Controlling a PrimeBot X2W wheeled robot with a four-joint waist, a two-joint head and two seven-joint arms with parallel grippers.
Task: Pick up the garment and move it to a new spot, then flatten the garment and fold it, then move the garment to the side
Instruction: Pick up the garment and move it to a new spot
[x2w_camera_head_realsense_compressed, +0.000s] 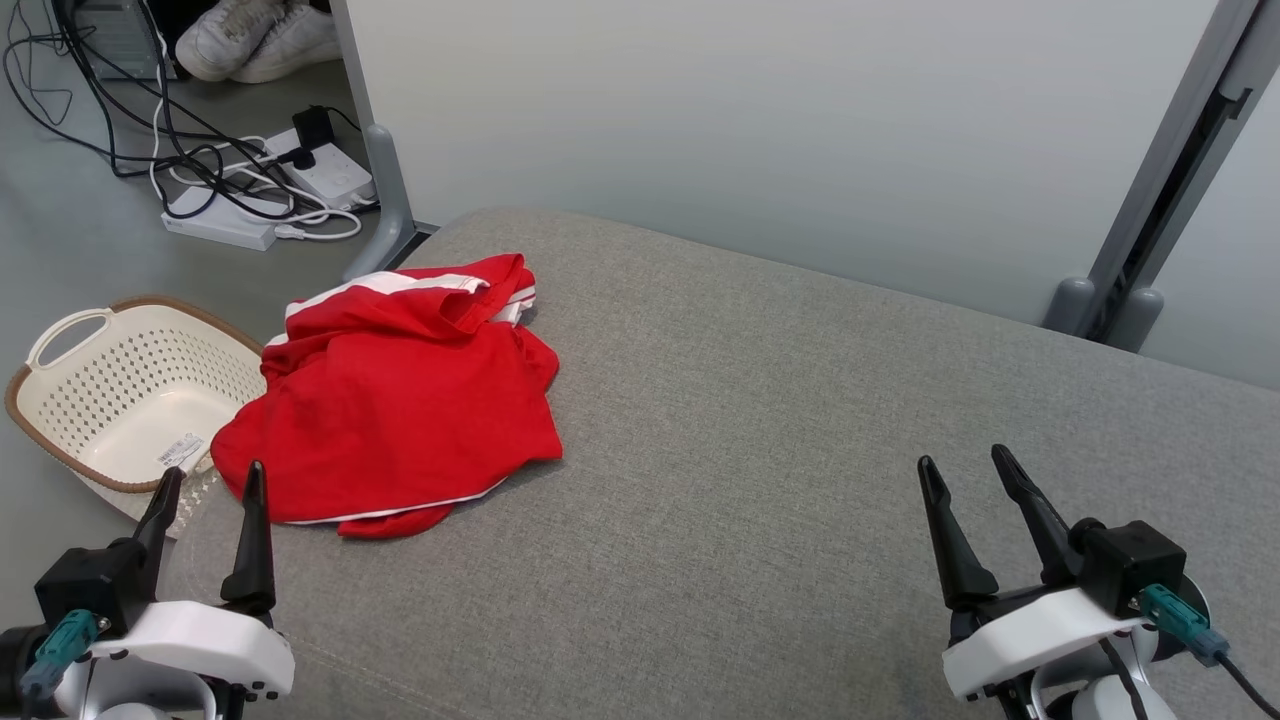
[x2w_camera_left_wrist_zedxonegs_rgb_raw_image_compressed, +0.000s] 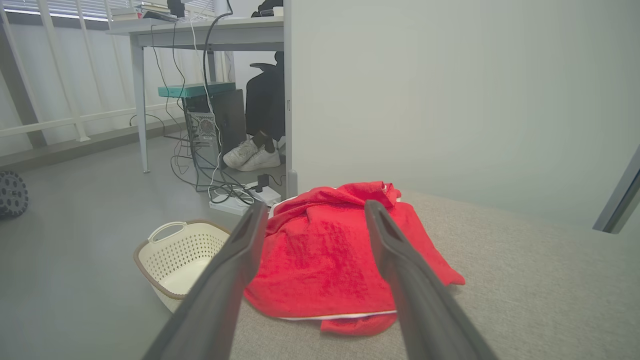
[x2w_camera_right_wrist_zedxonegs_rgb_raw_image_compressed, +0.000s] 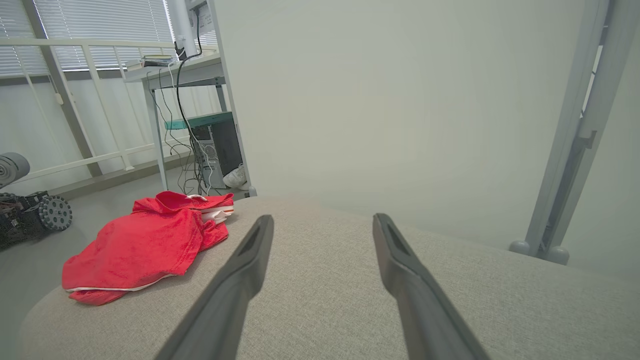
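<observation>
A red garment with white trim lies crumpled at the left end of the grey padded surface. My left gripper stands open just in front of its near left corner, apart from the cloth. In the left wrist view the garment lies ahead between the open fingers of the left gripper. My right gripper is open over bare fabric at the lower right, far from the garment. The right wrist view has the garment off to the left of the right gripper.
A cream perforated basket with a brown rim sits on the floor left of the surface. Power strips and cables lie beyond it, near a person's white shoes. A pale partition wall with grey posts bounds the far side.
</observation>
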